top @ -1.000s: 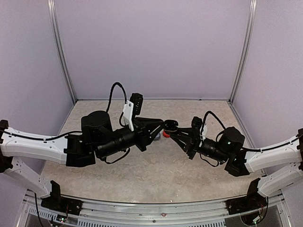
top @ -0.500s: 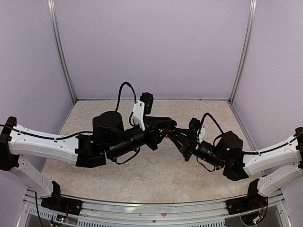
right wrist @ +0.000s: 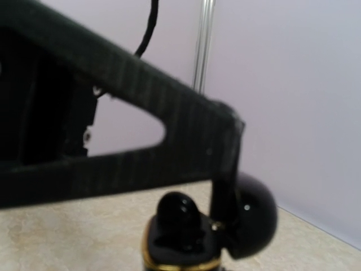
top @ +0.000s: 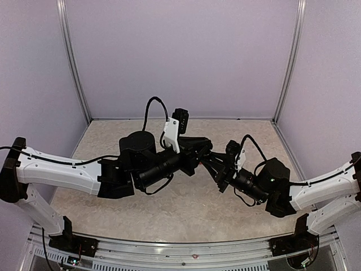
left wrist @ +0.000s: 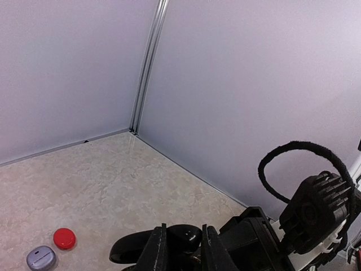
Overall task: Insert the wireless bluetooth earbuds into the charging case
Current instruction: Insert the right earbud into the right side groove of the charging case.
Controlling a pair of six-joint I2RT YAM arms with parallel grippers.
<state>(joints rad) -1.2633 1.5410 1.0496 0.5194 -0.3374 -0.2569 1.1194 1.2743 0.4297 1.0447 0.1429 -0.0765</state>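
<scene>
In the right wrist view an open black charging case [right wrist: 169,255] with a gold rim fills the bottom centre. One black earbud [right wrist: 177,212] sits in it, and its domed lid [right wrist: 255,220] stands open to the right. My left gripper [top: 201,148] meets my right gripper [top: 210,160] above the table's middle. In the left wrist view my left gripper [left wrist: 183,230] is shut on the glossy black lid [left wrist: 181,236]. One left finger [right wrist: 141,113] crosses the right wrist view and comes down between earbud and lid. My right gripper holds the case from below; its fingers are out of that view. The other earbuds are out of view.
A red case [left wrist: 64,238] and a silvery grey case [left wrist: 41,258] lie shut on the marbled table [top: 186,209], below and left of my left gripper. Lilac walls close the back and sides. Both arms almost hide these cases in the top view.
My left arm has reached further right, my right gripper has barely moved. The red case seen under the grippers a second ago is now almost covered.
</scene>
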